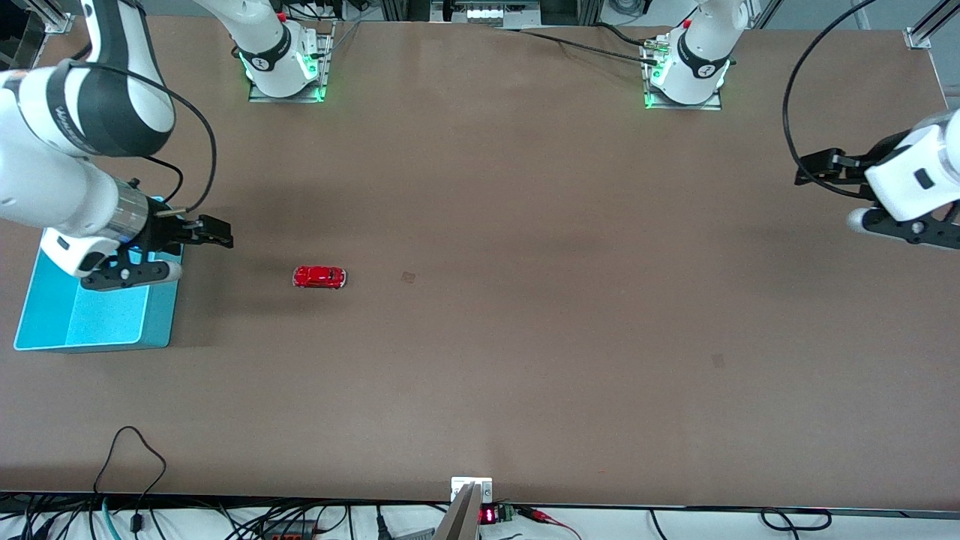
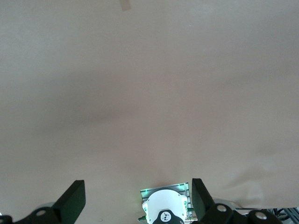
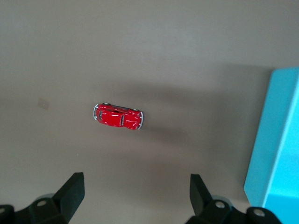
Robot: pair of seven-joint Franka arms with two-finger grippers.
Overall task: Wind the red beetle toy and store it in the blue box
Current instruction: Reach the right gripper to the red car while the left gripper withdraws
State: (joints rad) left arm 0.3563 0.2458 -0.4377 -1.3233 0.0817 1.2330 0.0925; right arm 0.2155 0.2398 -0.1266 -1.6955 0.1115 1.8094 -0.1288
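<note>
We judge the red beetle toy (image 1: 319, 277), alone mid-desk toward the blue box (image 1: 45, 330) at the right arm's edge, light, rigid, glossy-slippery, best pinched across its flanks; right pincer (image 1: 154, 255) over the table and waiting left pincer (image 1: 900, 225) both gape empty.

Wide brown table (image 1: 525, 225), evenly lit, black cables (image 1: 127, 465) trailing along its front edge, pale floor below

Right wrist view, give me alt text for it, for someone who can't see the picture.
A small red beetle toy sits alone on the brown table, untouched. The open right gripper hangs above the table with nothing between its two dark fingers. A corner of the blue box shows at the edge of the picture, apart from the toy.
</note>
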